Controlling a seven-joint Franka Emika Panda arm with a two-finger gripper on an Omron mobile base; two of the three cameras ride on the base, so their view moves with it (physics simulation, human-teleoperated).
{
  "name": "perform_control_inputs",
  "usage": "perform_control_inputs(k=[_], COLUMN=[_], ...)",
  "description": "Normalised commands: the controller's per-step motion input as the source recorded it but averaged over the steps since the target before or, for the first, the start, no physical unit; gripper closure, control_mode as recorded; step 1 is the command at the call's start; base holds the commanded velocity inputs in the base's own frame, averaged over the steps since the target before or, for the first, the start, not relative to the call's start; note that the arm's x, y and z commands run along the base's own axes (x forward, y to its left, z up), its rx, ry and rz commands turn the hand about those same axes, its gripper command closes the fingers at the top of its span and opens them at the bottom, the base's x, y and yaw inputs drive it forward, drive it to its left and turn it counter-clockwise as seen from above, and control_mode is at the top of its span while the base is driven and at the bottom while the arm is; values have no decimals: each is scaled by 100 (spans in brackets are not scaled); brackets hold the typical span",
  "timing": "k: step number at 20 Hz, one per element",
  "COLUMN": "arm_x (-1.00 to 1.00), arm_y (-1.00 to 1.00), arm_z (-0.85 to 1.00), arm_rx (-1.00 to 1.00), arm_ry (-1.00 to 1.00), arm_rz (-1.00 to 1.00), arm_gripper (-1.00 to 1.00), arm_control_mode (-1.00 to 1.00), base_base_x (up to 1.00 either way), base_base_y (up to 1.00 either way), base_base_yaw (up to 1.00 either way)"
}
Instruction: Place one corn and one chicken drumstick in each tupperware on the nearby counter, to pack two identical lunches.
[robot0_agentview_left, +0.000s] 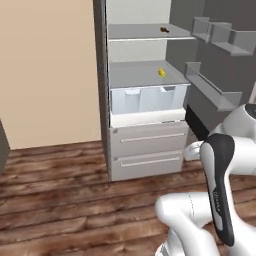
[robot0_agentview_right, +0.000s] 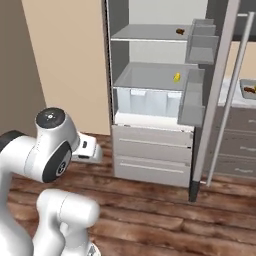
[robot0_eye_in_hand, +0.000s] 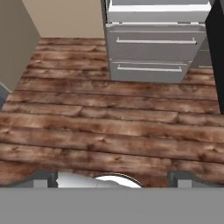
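An open fridge (robot0_agentview_left: 145, 100) is shown with a yellow corn (robot0_agentview_left: 161, 73) on its middle shelf (robot0_agentview_left: 135, 75) and a brown chicken drumstick (robot0_agentview_left: 164, 30) on the shelf above. At the right base view's edge, a tupperware (robot0_agentview_right: 248, 89) rests on the marble table (robot0_agentview_right: 235, 100) beyond the fridge door (robot0_agentview_right: 220, 90). The gripper (robot0_eye_in_hand: 114, 177) is held spread wide above the wooden floor (robot0_eye_in_hand: 109, 127), grasping nothing.

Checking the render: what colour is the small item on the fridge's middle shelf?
Yellow, likely the corn; clearest in the left base view.
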Motion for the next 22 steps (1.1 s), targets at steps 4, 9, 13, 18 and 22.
perform_control_inputs(k=[4, 9, 13, 18, 22], arm_x=[0, 0, 0, 0, 0], arm_y=[0, 0, 0, 0, 0], arm_z=[0, 0, 0, 0, 0], arm_rx=[0, 0, 0, 0, 0], arm_ry=[0, 0, 0, 0, 0], arm_rz=[0, 0, 0, 0, 0], arm_gripper=[-100, -100, -100, -100, -100], arm_control_mode=[100, 100, 100, 100, 100], base_base_x=[69, 53, 40, 31, 52], base_base_y=[-32, -41, -39, -30, -2], base_base_yaw=[-1, 0, 0, 0, 0])
